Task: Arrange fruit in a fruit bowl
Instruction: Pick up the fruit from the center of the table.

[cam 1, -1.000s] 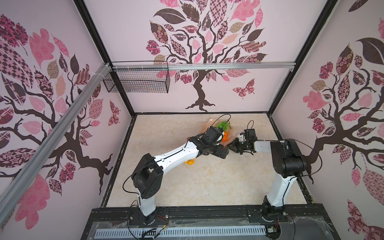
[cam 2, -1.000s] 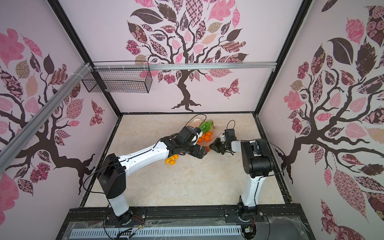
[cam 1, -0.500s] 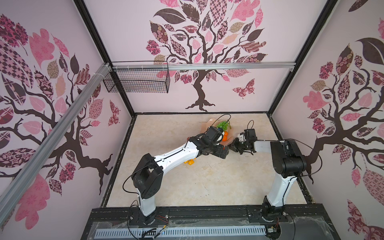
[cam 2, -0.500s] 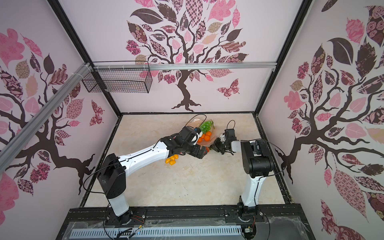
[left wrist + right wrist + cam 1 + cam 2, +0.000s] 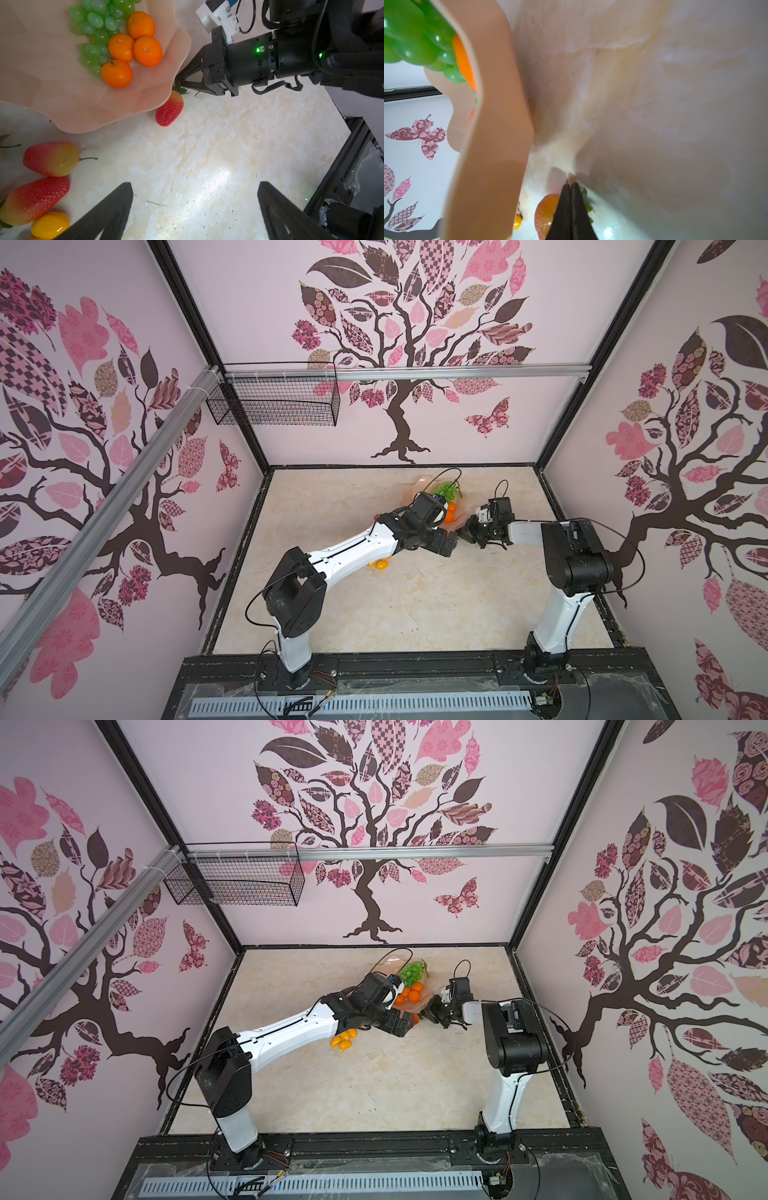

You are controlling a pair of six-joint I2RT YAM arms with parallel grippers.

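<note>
Judging by its clenched jaws, your right end effector (image 5: 179,80) has at most a leaf of the strawberry (image 5: 170,109) lying on the surface (image 5: 207,155), tucked under the fruit bowl (image 5: 83,116) rim; that hold could slip, or lifting could jog the bowl. Your left end effector (image 5: 195,185) hangs released. Inside: four tangerines (image 5: 121,47), one grape bunch (image 5: 95,20). Outside: two strawberries (image 5: 49,159), a pear-like fruit, tomatoes (image 5: 344,1040) too bunched to count.

In both top views you look steeply down from above the arms' bases onto the whole table (image 5: 415,614), far off. Your left wrist camera sits behind the left gripper (image 5: 195,185), facing out between its spread jaws. Your right wrist camera sits behind the right gripper (image 5: 571,185), very close and low. Both wrist views share the fruit bowl (image 5: 124,116) rim and the strawberry (image 5: 170,110) just ahead of the right gripper.
</note>
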